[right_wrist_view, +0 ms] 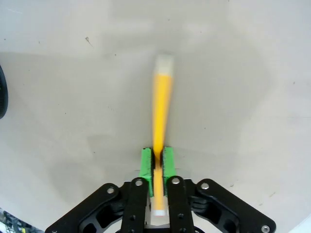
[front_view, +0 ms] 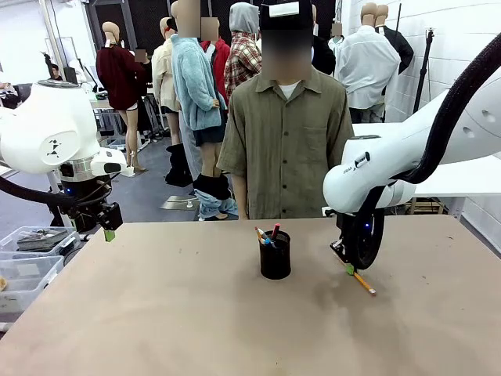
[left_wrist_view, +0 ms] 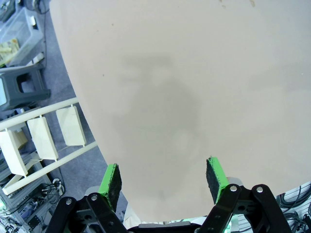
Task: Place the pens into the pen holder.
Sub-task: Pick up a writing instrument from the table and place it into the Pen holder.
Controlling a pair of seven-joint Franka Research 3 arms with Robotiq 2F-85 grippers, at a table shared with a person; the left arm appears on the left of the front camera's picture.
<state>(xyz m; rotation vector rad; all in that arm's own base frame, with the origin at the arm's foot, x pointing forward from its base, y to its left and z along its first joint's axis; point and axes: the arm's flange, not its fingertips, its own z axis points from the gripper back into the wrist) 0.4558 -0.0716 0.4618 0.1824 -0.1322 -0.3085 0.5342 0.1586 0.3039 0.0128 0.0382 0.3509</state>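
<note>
Right wrist view: right pincer (right_wrist_view: 156, 162) clamps orange pencil (right_wrist_view: 162, 109)

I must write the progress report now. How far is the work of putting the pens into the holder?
Done: three pens already stand in the black pen holder. In hand: the right gripper is shut on the orange pencil, low at the table. Left: carry it into the holder. The left gripper is open, holding nothing.

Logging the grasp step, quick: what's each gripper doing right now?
Left gripper: open, holding nothing, above the table edge.
Right gripper: shut on the orange pencil, right of the pen holder.
</note>
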